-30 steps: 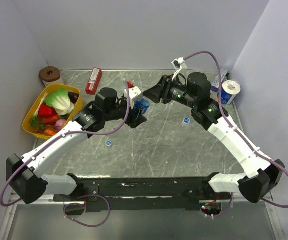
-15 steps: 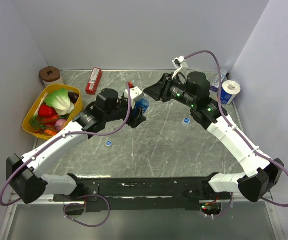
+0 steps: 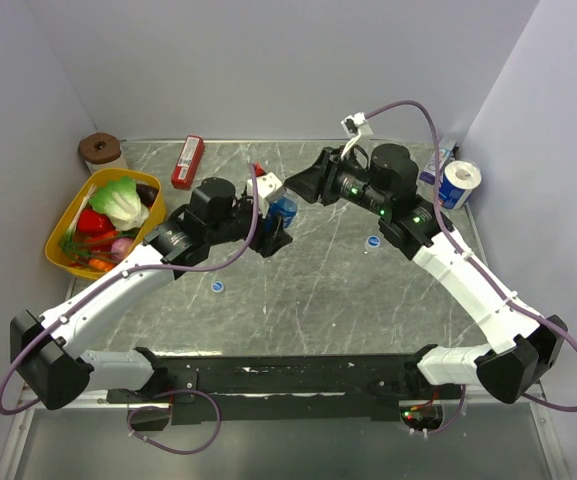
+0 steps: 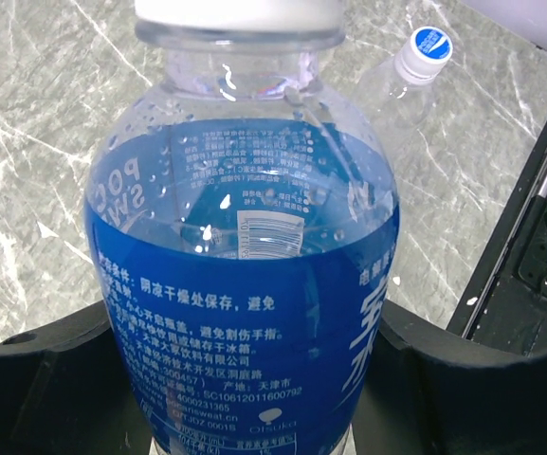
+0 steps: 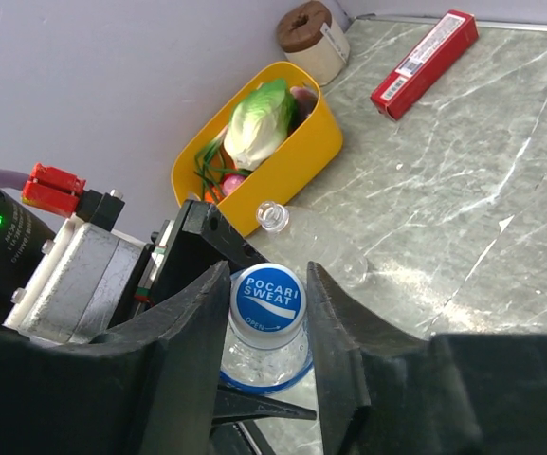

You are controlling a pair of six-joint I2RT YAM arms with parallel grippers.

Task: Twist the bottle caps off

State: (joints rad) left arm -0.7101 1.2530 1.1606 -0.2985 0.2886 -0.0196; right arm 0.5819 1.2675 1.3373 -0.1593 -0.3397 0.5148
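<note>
Now the right tool (image 5: pixel 266 284) has closed, pinching the bottle cap (image 5: pixel 266 301).

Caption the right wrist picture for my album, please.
Right claw pinching a bottle's blue cap, yellow vegetable basket behind.

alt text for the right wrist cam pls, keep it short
The right gripper has its two black fingers closed on the blue-and-white cap of a bottle. Behind it on the marble table are an uncapped clear bottle standing up, a yellow basket of toy vegetables and a red box.
</note>
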